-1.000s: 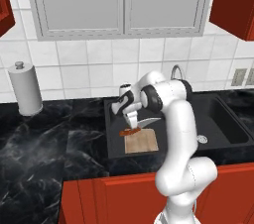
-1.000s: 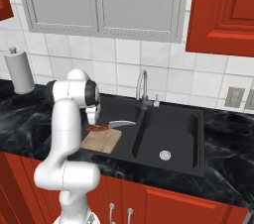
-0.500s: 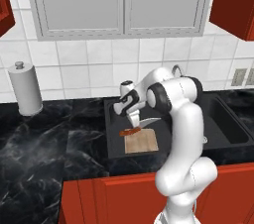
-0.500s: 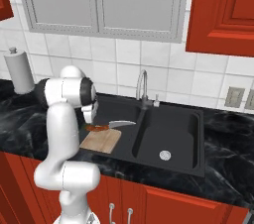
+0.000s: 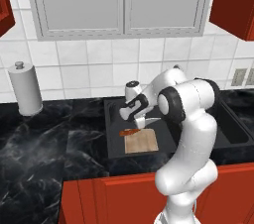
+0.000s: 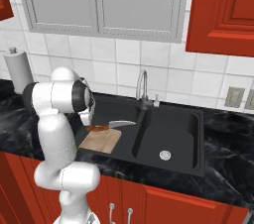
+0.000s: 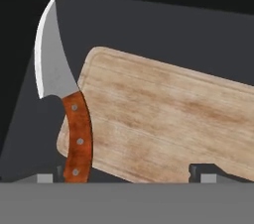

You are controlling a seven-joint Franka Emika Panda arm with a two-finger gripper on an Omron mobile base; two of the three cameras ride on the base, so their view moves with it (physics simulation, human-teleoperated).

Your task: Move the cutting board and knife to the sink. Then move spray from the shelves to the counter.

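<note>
The light-wood cutting board (image 5: pixel 141 143) (image 6: pixel 100 140) (image 7: pixel 163 119) lies flat in the left basin of the dark sink (image 5: pixel 114 141) (image 6: pixel 168 134). The knife (image 6: pixel 111 125) (image 7: pixel 69 114) rests along the board's far edge, its reddish-brown handle (image 5: pixel 130 132) partly on the wood and its curved blade over the basin floor. My gripper (image 5: pixel 138 123) (image 7: pixel 124 176) hangs open just above both, touching neither. The spray and the shelves are out of view.
A thin metal faucet (image 6: pixel 143 86) stands behind the sink's divider. A paper towel roll (image 5: pixel 27 89) (image 6: pixel 19 69) stands on the black marble counter (image 5: pixel 44 139) at the far left. Grey and red wall cabinets hang overhead.
The arm's elbow has drawn back toward the base and the hand has shifted slightly above the basin. The jaws stay open. Knife and board lie where they were.
</note>
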